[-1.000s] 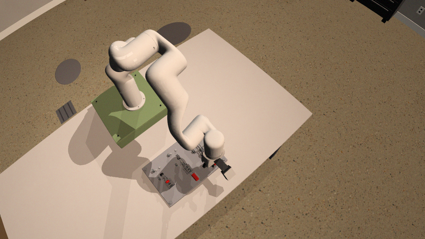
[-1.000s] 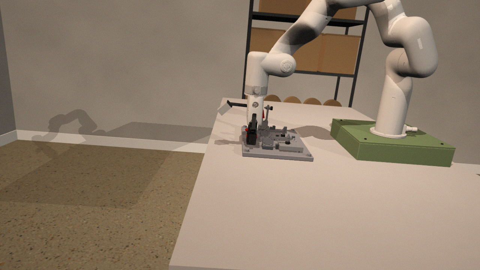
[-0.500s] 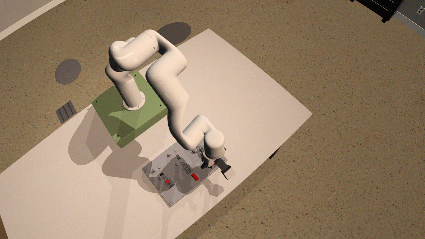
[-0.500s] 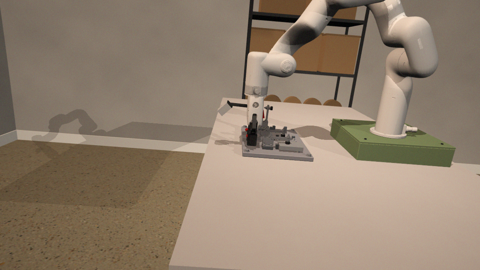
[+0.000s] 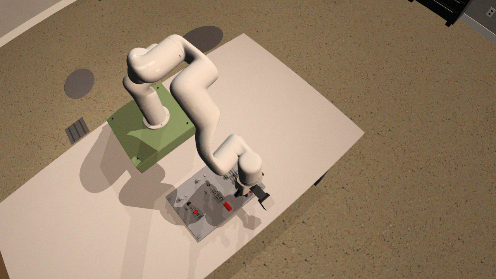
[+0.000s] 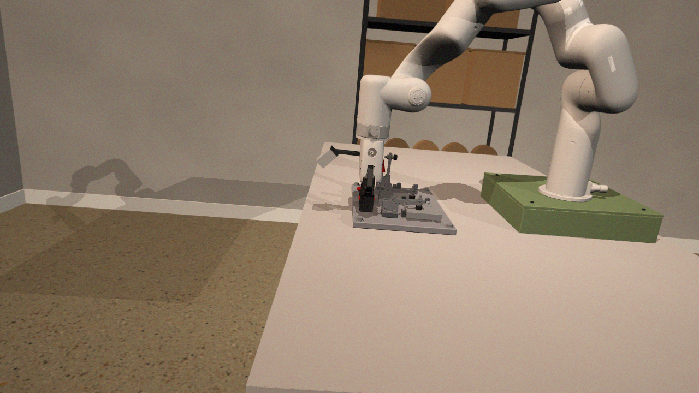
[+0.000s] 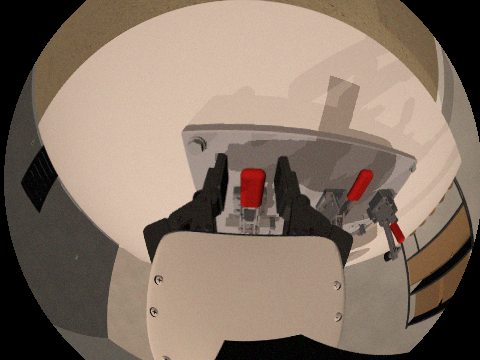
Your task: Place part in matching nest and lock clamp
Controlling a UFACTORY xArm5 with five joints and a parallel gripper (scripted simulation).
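The grey fixture plate lies near the table's edge and carries three clamps with red handles. My gripper stands upright over the plate's end nest. Its black fingers straddle that clamp's red handle, which lies low, and there is a gap on each side, so the gripper is open and holds nothing. A second handle also lies low. A third handle stands upright. The fingers and the clamp hide what lies in the end nest, and I cannot make out the part.
The arm's green base sits on the table behind the fixture. The table edge runs close past the plate. A shelf with cardboard boxes stands behind the table.
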